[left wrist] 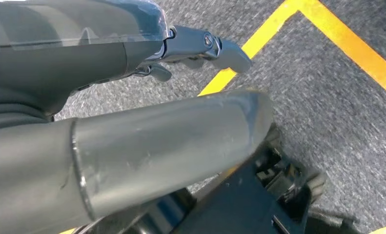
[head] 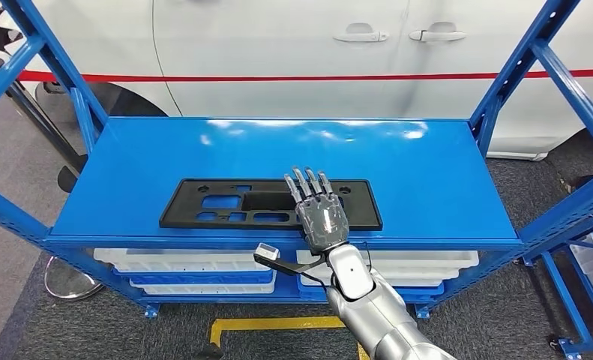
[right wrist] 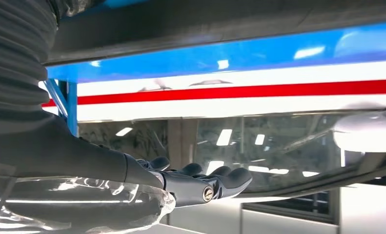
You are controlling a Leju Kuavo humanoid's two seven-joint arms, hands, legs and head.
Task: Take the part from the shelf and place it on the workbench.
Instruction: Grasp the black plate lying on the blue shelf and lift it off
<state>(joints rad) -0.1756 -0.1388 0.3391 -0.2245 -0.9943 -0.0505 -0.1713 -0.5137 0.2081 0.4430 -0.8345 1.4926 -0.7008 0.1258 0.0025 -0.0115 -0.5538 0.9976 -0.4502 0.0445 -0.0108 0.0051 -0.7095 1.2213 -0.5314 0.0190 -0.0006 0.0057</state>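
Head view: the silver right arm rises from the frame's 5 o'clock corner toward 12 o'clock, and the right hand [head: 322, 216] lies flat, back upward, over the near edge of the flat black plastic part with rectangular cut-outs [head: 226, 203]. Its fingers [head: 308, 184] are stretched out straight and slightly apart, resting on or just above the part; no grip shows. The part lies lengthwise on the glossy blue metal shelf [head: 443, 180], toward the shelf's front edge, left of centre. Behind the shelf stands a white car body with a red stripe [head: 293, 45].

Left wrist view: the left hand [left wrist: 132, 141] hangs above grey carpet floor with yellow tape lines [left wrist: 337, 39]; its fingers [left wrist: 205, 46] are extended and hold nothing.

Right wrist view: the right hand's fingers reach out straight and close together, with nothing clasped.
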